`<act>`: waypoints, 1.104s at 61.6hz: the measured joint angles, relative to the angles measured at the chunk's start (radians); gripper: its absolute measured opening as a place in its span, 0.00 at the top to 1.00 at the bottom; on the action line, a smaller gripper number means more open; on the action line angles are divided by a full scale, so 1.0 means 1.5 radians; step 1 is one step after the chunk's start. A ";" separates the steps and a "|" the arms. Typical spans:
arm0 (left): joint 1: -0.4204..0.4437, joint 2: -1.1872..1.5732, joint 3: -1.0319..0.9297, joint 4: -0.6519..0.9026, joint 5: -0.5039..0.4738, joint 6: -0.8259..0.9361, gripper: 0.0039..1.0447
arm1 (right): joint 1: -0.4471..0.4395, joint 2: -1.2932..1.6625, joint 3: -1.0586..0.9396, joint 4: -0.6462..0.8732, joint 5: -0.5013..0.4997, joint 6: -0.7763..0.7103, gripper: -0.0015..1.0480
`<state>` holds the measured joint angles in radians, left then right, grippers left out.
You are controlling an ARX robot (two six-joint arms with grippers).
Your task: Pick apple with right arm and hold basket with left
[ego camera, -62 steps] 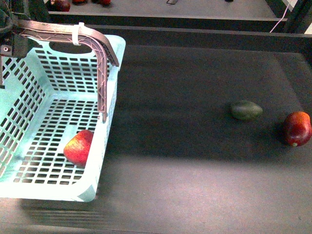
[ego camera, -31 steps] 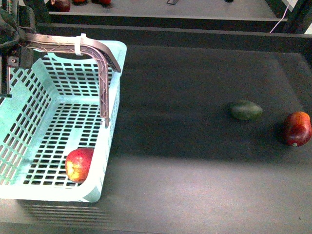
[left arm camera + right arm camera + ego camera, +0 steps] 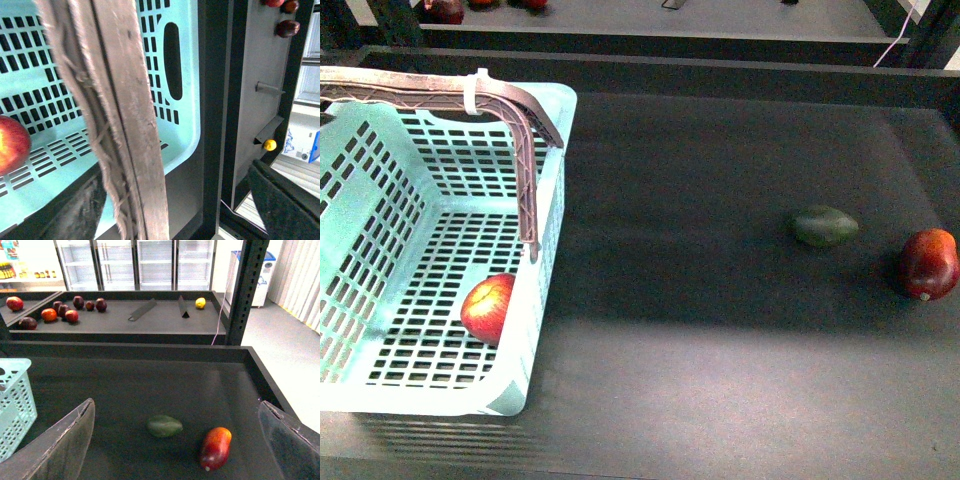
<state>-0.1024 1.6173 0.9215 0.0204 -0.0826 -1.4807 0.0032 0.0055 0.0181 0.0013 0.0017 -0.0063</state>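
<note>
The mint-green basket [image 3: 440, 398] stands at the table's left. The red apple [image 3: 488, 307] lies on its floor against the right wall. The brownish-purple handles [image 3: 515, 100], tied by a white band [image 3: 472, 92], arch over the basket. Neither gripper shows in the front view. In the left wrist view my left gripper [image 3: 180, 210] is open, with the handles [image 3: 125, 125] running between its jaws, above the basket [image 3: 185, 75] and the apple [image 3: 10, 142]. My right gripper [image 3: 175, 445] is open and empty, high above the table's right part, far from the apple.
A dark green oval fruit [image 3: 825, 226] and an elongated maroon-red fruit [image 3: 929, 263] lie on the dark table at the right; both also show in the right wrist view, the green one [image 3: 164, 426] and the maroon one [image 3: 216, 447]. A shelf with more fruit [image 3: 60, 310] stands behind the table.
The left arm, seen at the handles' left end earlier, has left the front view. The basket has shifted slightly and the apple has rolled about on its floor.
</note>
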 joint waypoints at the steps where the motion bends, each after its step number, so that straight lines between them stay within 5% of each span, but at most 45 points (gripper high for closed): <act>1: 0.001 -0.019 -0.009 -0.006 -0.003 0.003 0.05 | 0.000 0.000 0.000 0.000 0.000 0.000 0.08; 14: -0.031 -0.254 -0.100 -0.092 -0.030 -0.007 0.07 | 0.000 0.000 0.000 0.000 0.000 0.000 0.08; 27: -0.041 -0.277 -0.106 -0.087 -0.031 -0.001 0.07 | 0.000 0.000 0.000 0.000 0.000 0.000 0.08; 36: -0.026 -0.309 -0.300 0.356 -0.033 0.461 0.34 | 0.000 0.000 0.000 0.000 0.000 0.000 0.08; 44: -0.009 -0.366 -0.380 0.467 -0.018 0.819 0.58 | 0.000 0.000 0.000 0.000 0.000 0.000 0.08; 57: 0.014 -0.446 -0.471 0.470 0.005 0.961 0.97 | 0.000 0.000 0.000 0.000 0.000 0.000 0.08; 68: 0.065 -0.517 -0.518 0.448 0.051 0.974 0.97 | 0.000 0.000 0.000 0.000 0.000 0.000 0.08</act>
<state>-0.0044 0.8421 0.1448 0.6930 -0.0059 -0.0193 0.0032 0.0055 0.0181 0.0013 0.0021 -0.0059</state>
